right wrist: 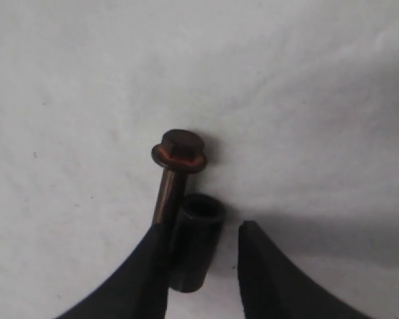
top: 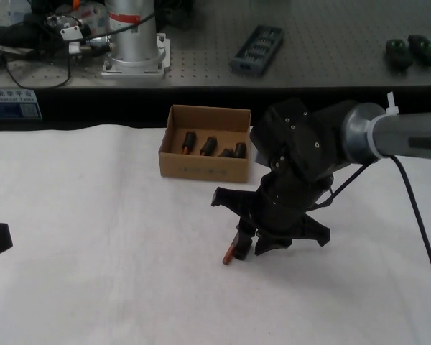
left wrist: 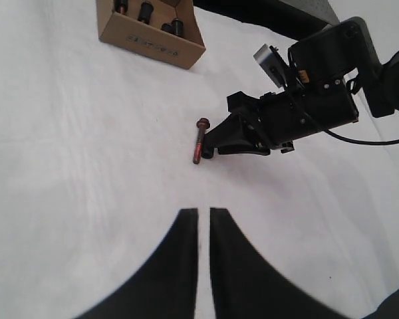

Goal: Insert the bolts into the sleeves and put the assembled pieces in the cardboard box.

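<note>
Look first near the middle of the white cloth (top: 93, 215) on the bench. Lying flat there, side by side and touching, are a copper-coloured metal bolt with a flanged hexagonal head (right wrist: 175, 179) and a short black cylindrical sleeve (right wrist: 198, 249). Not yet joined, so judge the step in hand as taking up the sleeve for the insertion.

Note the right arm's black two-fingered gripper (right wrist: 204, 229), down at the cloth with fingers spread. The sleeve between them, one finger over the bolt's shank and against the sleeve's side, the other apart from the sleeve with bare cloth between. Open, then, and gripping nothing.

For doing this well, avoid closing in the present place, at risk of pinching shank and sleeve together or pushing the bolt askew. Shift a little away from the bolt first, to catch the sleeve alone across its middle. Keep the sleeve's open mouth free of the fingers. Close gently and lift straight up; round, so probably ready to roll on soft cloth.

Note also the left arm's black gripper (left wrist: 203, 212), well apart to the near left over bare cloth, fingers drawn together to a thin slit, holding nothing. Use it afterwards for the bolt, gripping close to the head, to leave the shank end free for the bore.

Leave for last the open brown cardboard box (top: 201, 167), on the far side of the right gripper and slightly left, with several dark pieces (top: 212, 146) already inside, apparently assembled ones.
</note>
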{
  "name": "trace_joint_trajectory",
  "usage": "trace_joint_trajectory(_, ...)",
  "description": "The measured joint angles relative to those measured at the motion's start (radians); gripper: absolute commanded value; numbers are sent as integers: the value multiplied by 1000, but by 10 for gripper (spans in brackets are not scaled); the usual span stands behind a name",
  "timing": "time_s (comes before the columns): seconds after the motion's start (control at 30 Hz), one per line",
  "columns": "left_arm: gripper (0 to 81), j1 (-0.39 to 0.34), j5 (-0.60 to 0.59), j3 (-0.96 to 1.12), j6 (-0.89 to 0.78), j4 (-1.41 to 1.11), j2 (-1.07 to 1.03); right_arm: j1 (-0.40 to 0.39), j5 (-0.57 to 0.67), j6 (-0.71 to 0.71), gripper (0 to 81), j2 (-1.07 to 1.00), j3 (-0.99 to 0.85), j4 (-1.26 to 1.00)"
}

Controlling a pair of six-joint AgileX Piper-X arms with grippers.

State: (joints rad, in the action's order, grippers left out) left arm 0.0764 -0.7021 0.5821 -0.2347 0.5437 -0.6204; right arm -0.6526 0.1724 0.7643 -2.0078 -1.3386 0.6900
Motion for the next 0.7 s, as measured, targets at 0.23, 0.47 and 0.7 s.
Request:
trace_joint_trajectory(0.23,53,0,0,0,0,0,0,0,5,13,253,-8,-3,-4)
trace_joint_trajectory(0.47,53,0,2,0,0,0,0,0,-1,28,253,-13,-3,7)
trace_joint_trajectory(0.7,53,0,2,0,0,0,0,0,-13,28,253,-13,-3,34)
